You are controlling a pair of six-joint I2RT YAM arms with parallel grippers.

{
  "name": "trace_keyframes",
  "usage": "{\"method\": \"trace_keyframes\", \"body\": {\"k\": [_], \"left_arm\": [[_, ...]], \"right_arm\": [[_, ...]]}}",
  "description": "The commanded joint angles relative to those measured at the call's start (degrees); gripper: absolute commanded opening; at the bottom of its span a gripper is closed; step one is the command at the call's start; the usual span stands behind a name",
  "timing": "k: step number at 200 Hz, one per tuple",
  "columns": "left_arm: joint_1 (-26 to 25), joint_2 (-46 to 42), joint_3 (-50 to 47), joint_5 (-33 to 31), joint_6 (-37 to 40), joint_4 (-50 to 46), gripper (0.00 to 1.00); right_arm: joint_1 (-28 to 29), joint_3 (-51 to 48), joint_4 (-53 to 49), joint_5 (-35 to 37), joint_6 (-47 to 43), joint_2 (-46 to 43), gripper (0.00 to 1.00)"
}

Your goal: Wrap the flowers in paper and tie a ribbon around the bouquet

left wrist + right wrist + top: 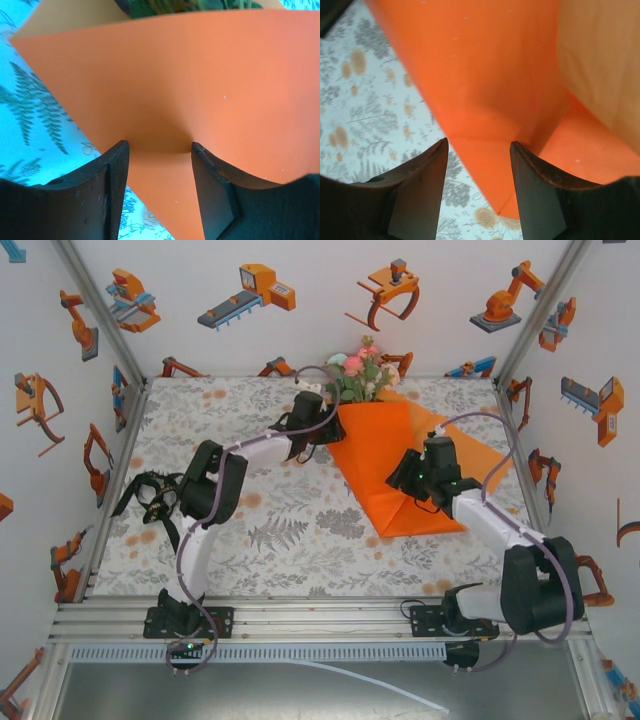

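While the paper, folded over the flowers, lay pointing from far blooms to near tip, the left gripper and right gripper were set half open at its opposite flanks, nothing being clamped, the left nearer the blooms.

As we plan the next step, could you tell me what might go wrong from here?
Both the left tool and right tool stand open over the folded paper, so the fold may spring open.
The ribbon lies far off to the left, apart from the paper; fetching it could leave the wrap unheld.
The flowers poke out of the wide end and might slide out.
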Motion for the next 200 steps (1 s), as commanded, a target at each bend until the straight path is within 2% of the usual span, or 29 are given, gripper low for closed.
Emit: {"method": "trace_keyframes", "body": {"k": [1, 46, 83, 118, 184, 200], "left_arm": [[2.28, 1.37, 4.42, 0.69, 2.11, -2.29, 0.52], [3.80, 7.48, 12.09, 1.44, 2.08, -8.90, 0.52], [5.25, 9.72, 12.84, 2.21, 0.85, -9.20, 0.52], [7.52, 7.87, 9.32, 1.77, 0.47, -8.55, 0.52], [14.65, -0.02, -2.96, 2.38, 0.27, -2.59, 0.52], [16.13, -1.58, -4.17, 4.03, 0.58, -1.43, 0.52]], "right_arm": [[-2.06, -0.57, 3.04, -2.66, -3.04, 4.17, 0.51], [-2.91, -3.48, 7.70, -6.09, -5.56, 10.11, 0.50], [-2.67, -7.45, 12.37, -9.60, 0.84, 11.67, 0.48], [0.01, -10.64, 16.42, -11.06, 6.12, 12.08, 0.47], [10.91, -9.21, 18.98, -7.06, 14.24, 11.51, 0.48], [11.79, -8.15, 19.02, -7.08, 15.13, 10.95, 0.47]]}}
